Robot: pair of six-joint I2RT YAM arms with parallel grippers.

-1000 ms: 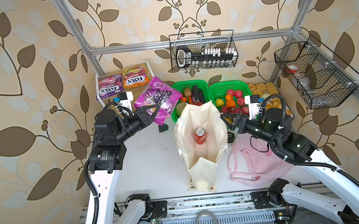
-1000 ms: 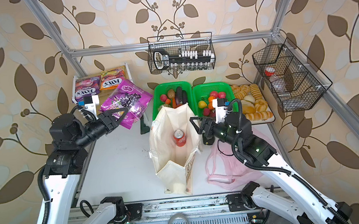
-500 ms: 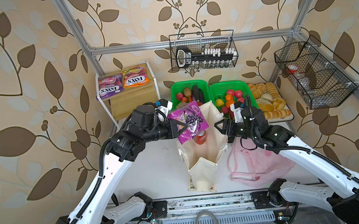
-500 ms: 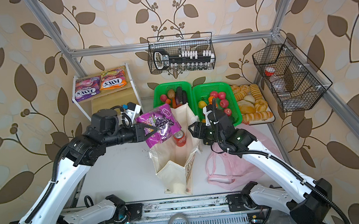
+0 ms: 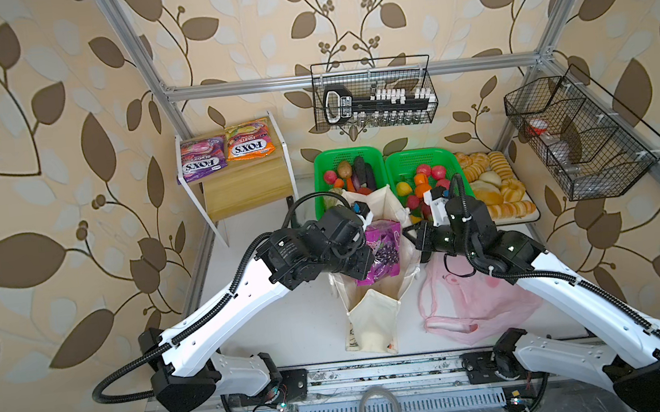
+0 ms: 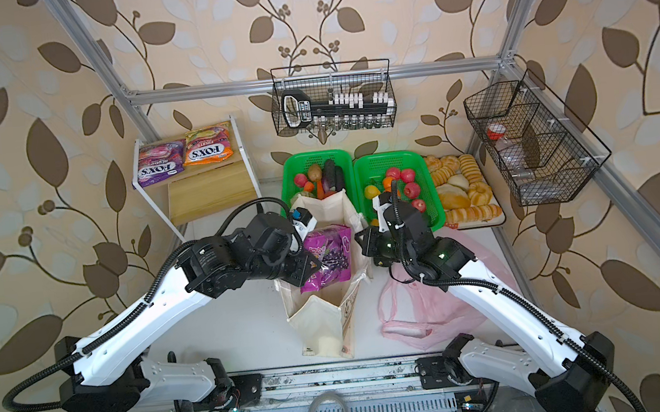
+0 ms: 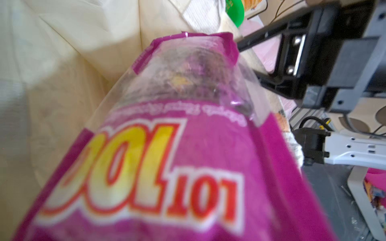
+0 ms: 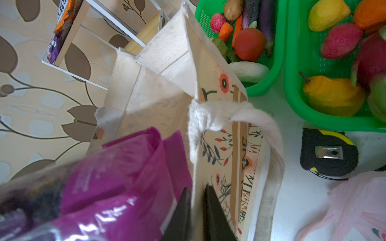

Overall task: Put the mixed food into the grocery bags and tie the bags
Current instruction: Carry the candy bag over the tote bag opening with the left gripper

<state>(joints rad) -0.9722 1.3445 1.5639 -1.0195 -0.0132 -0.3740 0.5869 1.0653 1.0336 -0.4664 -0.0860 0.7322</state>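
Note:
The cream canvas tote stands upright mid-table with its mouth open. My left gripper is shut on the purple "100" packet, which hangs tilted in the tote's mouth; the packet hides the fingertips. My right gripper is shut on the tote's floral right wall at the rim, one finger inside and one outside. The pink plastic bag lies flat to the tote's right. The orange FOX'S packet lies on the shelf. A brown potato sits in the left green basket.
Two green baskets of vegetables and fruit stand behind the tote, and a bread tray is at the back right. The wooden shelf also holds a purple-pink FOX'S packet. A tape measure lies by the baskets. Wire baskets hang on the walls.
My left arm has carried the purple packet from near the shelf to the tote's mouth and lowered it there. My right gripper has moved onto the tote's right rim and shut on it.

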